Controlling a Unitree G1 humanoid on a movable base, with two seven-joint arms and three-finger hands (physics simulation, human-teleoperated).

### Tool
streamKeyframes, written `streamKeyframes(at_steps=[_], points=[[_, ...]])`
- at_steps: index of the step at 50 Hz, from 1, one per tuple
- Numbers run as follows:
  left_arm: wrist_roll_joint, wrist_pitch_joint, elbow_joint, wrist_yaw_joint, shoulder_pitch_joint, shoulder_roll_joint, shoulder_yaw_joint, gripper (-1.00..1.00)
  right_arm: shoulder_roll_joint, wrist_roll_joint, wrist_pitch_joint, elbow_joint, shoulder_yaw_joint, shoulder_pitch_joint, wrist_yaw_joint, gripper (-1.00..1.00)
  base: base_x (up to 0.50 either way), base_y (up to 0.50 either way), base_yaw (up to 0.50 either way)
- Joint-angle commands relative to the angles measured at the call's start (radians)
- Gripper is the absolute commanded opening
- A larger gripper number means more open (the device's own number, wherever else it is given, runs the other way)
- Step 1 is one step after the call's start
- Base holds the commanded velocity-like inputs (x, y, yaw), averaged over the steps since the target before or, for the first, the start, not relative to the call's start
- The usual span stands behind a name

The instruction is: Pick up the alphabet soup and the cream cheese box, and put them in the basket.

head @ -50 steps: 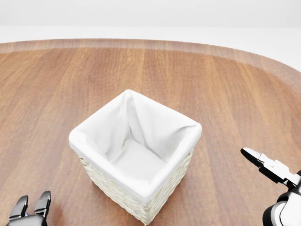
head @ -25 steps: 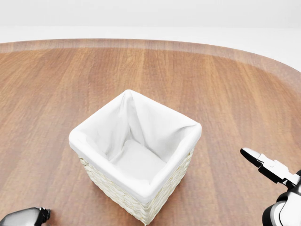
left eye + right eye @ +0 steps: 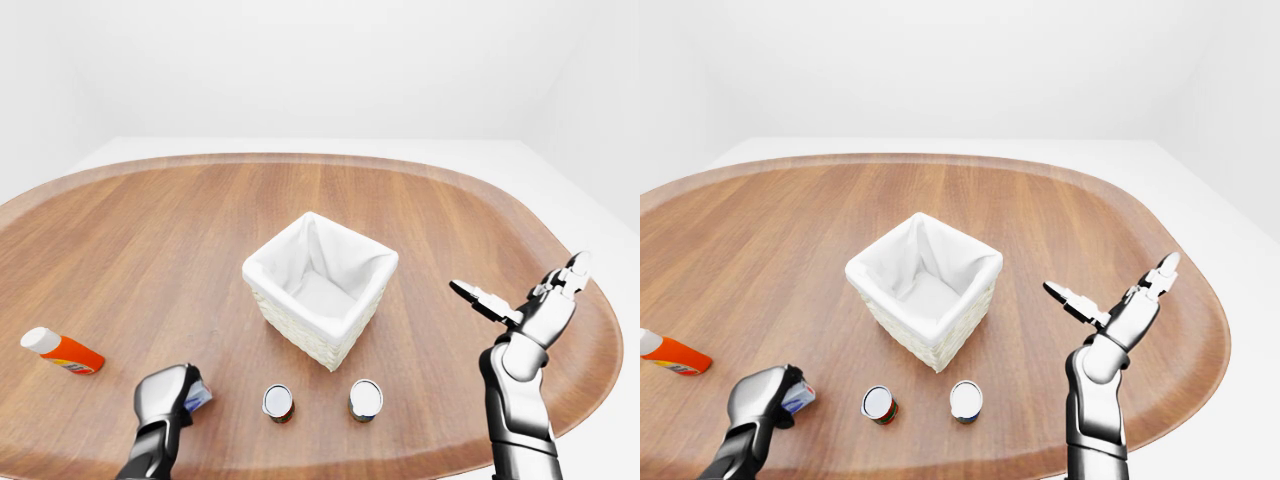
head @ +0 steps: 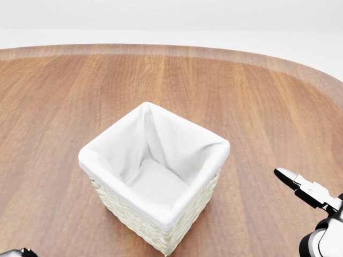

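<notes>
**Wood table, lined basket, left hand closed on a small box**

Wood-grain table (image 3: pixel 150 230) is seen carrying a wicker basket (image 3: pixel 318 345) with a white cloth liner near its middle; the interior is shown empty in the head view.

Left hand (image 3: pixel 166 393): the fingers are curled round a small blue-and-white box (image 3: pixel 198 398), judged to be the cream cheese box, at the lower left of the left-eye view. The box is partly hidden by the fingers, so whether it is lifted clear of the table cannot be told. The grasp is placed at the near table edge, well apart from the basket, so a carry up and to the right is judged to be required next.

Right hand (image 3: pixel 520 295): the fingers are spread wide and nothing is held. It is raised above the table at the right of the basket, presumably kept clear until a can is addressed.

Two upright cans, the left can (image 3: pixel 278 402) and the right can (image 3: pixel 365 398), are set just below the basket in the left-eye view. Which is the alphabet soup cannot be read; the left can shows a red band in the right-eye view.

An orange bottle with a white cap (image 3: pixel 62 352) lies on its side at far left and is not required.
</notes>
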State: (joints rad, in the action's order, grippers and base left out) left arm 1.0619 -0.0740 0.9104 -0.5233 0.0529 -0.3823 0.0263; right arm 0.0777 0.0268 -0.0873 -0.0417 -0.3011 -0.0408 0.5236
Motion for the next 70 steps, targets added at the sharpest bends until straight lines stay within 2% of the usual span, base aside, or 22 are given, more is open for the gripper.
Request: streamKeyframes(at_steps=[1,7,9,24,30,35,36,38,40,43,44,48,49,51,55,61,62,64,65,67,70], points=[[0.084,0.038,-0.296,0.0,-0.157,0.011,0.1,-1.0,0.0,-0.001,0.0,0.0,0.0,0.001,0.0,1.0,0.0,0.0,0.0],[0.115,0.035,-0.425,0.0,-0.197,0.039,0.153,-1.0,-0.001,-0.001,0.0,-0.003,0.0,0.002,0.0,1.0,0.0,0.0,0.0],[0.136,0.043,-0.502,0.0,-0.226,0.053,0.171,-1.0,-0.001,0.0,0.0,0.001,0.0,0.002,0.0,1.0,0.0,0.0,0.0],[0.21,0.014,-0.864,0.0,-0.284,0.137,0.293,-1.0,-0.001,-0.002,0.0,0.001,0.001,0.002,0.0,1.0,0.0,0.0,0.0],[0.239,-0.013,-1.016,0.0,-0.278,0.17,0.332,-1.0,-0.001,-0.002,0.0,0.0,0.001,0.001,0.0,1.0,0.0,0.0,0.0],[0.225,-0.013,-1.176,0.0,-0.229,0.178,0.379,-1.0,0.0,-0.001,0.0,0.005,0.0,-0.001,0.0,1.0,0.0,0.0,0.0],[0.223,-0.013,-1.229,0.055,-0.213,0.18,0.384,-1.0,0.0,0.001,0.0,0.004,0.0,-0.001,0.0,1.0,0.0,0.0,0.0],[0.222,-0.013,-1.266,0.098,-0.194,0.186,0.391,-1.0,0.0,0.001,0.0,0.002,0.001,-0.001,0.0,1.0,0.0,0.0,0.0],[0.222,-0.007,-1.299,0.151,-0.158,0.185,0.383,-1.0,0.0,0.003,0.0,0.0,0.0,-0.001,0.0,1.0,0.0,0.0,0.0],[0.23,0.006,-1.328,0.187,-0.136,0.19,0.369,-1.0,0.0,0.004,0.0,0.001,0.0,-0.001,0.0,1.0,0.0,0.0,0.0],[0.23,0.017,-1.373,0.228,-0.123,0.194,0.357,-1.0,0.0,0.005,0.0,0.004,-0.001,-0.001,0.0,1.0,0.0,0.0,0.0],[0.243,0.033,-1.417,0.278,-0.074,0.178,0.343,-1.0,0.001,0.007,0.0,0.006,-0.001,-0.002,0.0,1.0,0.0,0.0,0.0],[0.247,0.048,-1.447,0.326,-0.048,0.172,0.336,-1.0,0.001,0.007,0.0,0.005,-0.001,-0.002,0.0,1.0,0.0,0.0,0.0],[0.254,0.061,-1.469,0.369,-0.012,0.161,0.323,-1.0,0.002,0.007,0.0,0.003,-0.001,-0.003,0.0,1.0,0.0,0.0,0.0],[0.273,0.089,-1.493,0.427,0.048,0.152,0.289,-1.0,0.001,0.009,0.0,-0.003,-0.002,0.0,0.0,1.0,0.0,0.0,0.0],[0.313,0.132,-1.498,0.49,0.143,0.149,0.224,-1.0,0.001,0.01,0.0,-0.001,-0.003,0.001,0.0,1.0,0.0,0.0,0.0],[0.326,0.12,-1.493,0.484,0.157,0.141,0.208,-1.0,0.001,0.01,0.0,0.004,-0.003,-0.001,0.0,1.0,0.0,0.0,0.0],[0.348,0.142,-1.483,0.5,0.208,0.148,0.183,-1.0,0.0,0.01,0.0,-0.007,-0.002,0.002,0.0,1.0,0.0,0.0,0.0],[0.354,0.137,-1.482,0.502,0.218,0.144,0.175,-1.0,0.0,0.01,0.0,-0.007,-0.002,0.002,0.0,1.0,0.0,0.0,0.0],[0.368,0.155,-1.476,0.527,0.265,0.151,0.153,-1.0,0.0,0.009,0.0,-0.007,-0.003,0.003,0.0,1.0,0.0,0.0,0.0],[0.394,0.161,-1.469,0.546,0.327,0.162,0.112,-1.0,0.0,0.009,0.0,-0.005,-0.004,0.002,0.0,1.0,0.0,0.0,0.0]])
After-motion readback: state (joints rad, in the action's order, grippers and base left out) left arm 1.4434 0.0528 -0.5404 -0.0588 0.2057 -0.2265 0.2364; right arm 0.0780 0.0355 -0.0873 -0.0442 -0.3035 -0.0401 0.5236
